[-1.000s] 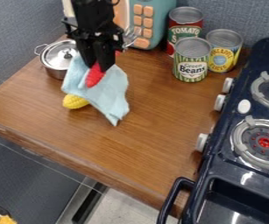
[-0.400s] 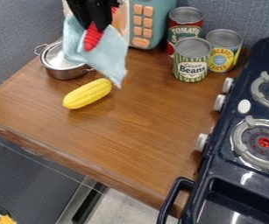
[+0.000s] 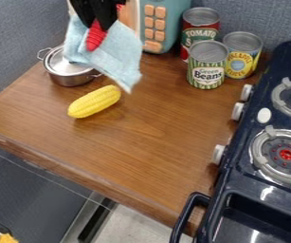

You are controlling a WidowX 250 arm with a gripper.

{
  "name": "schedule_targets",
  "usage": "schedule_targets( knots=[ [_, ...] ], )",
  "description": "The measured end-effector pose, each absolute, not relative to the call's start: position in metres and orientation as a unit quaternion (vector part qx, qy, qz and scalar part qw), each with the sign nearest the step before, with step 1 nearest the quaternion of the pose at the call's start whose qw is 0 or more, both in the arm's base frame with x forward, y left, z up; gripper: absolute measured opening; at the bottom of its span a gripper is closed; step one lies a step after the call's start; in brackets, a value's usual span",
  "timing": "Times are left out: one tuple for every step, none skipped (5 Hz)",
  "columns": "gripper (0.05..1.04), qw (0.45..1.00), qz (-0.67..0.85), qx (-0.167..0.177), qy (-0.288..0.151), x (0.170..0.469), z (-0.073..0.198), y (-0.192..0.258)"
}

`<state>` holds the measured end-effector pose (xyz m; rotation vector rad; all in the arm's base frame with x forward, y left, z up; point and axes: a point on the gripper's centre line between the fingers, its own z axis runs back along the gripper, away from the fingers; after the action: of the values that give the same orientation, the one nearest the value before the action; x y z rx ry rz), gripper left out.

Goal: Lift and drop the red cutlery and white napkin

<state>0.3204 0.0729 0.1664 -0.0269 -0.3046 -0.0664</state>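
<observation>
At the upper left, high over the counter, the black gripper (image 3: 101, 23) is shut on the red cutlery handle (image 3: 95, 38) and a cloth. The cloth, a pale blue napkin (image 3: 114, 54), hangs beneath the fingers with one corner pointing down to the right. The red handle slants down in front of the cloth. The rest of the cutlery is hidden behind the gripper and cloth.
A yellow corn cob (image 3: 94, 101) lies below the napkin on the wooden counter (image 3: 128, 152). The lidded metal pot (image 3: 70, 75) is partly behind the cloth. Several cans, among them green beans (image 3: 206, 71), stand near the back, with a dark stove (image 3: 242, 190) at right.
The gripper has risen with the red cutlery and napkin, uncovering the corn and more of the pot. Since the middle frame, the cloth has swung slightly and the gripper has shifted a little left.
</observation>
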Motion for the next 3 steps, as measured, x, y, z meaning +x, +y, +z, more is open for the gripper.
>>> schedule_targets(
  knots=[
    [0.362,0.99,-0.101,0.033,-0.094,0.324,0.145,0.047],
    [0.362,0.986,-0.155,0.03,-0.044,0.308,0.132,0.017],
    [0.362,0.979,-0.204,-0.028,0.001,0.287,0.12,-0.006]
  ],
)
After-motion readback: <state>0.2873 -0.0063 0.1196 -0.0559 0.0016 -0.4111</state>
